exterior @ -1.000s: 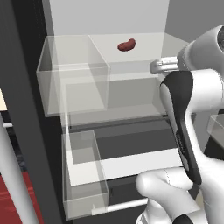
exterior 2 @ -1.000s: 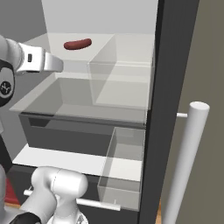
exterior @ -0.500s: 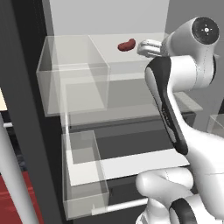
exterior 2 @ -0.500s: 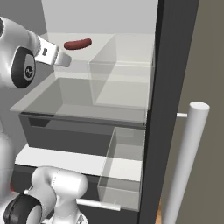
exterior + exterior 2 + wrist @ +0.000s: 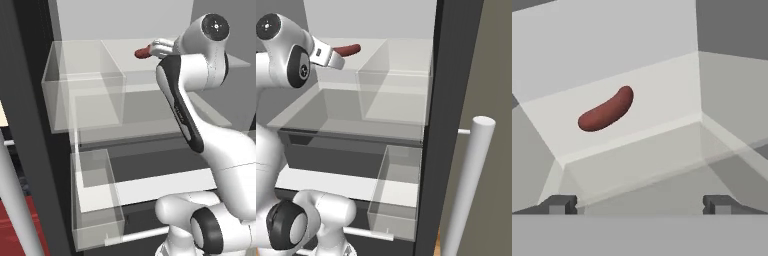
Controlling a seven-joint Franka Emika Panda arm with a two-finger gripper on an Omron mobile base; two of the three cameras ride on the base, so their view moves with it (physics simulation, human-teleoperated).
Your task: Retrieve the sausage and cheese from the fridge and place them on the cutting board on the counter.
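The dark red sausage (image 5: 606, 109) lies on the pale upper shelf of the open fridge (image 5: 443, 100), near the back wall. In the base views the sausage (image 5: 142, 52) (image 5: 347, 49) sits just past the tip of my white hand. My gripper (image 5: 639, 204) is open, with its two dark fingertips (image 5: 559, 204) spread wide and nothing between them. It points at the sausage from a short way off and does not touch it. The cheese, the cutting board and the counter are out of view.
A clear bin (image 5: 85, 85) (image 5: 396, 95) hangs on the inside of the fridge door. Below it is a drawer front, with a clear lower bin (image 5: 95, 200) (image 5: 396, 195). A white bar handle (image 5: 466, 190) stands on the fridge door at the right.
The arm has swung up and carried the hand along the upper shelf toward the sausage. The jaws stayed open and the sausage has not moved.
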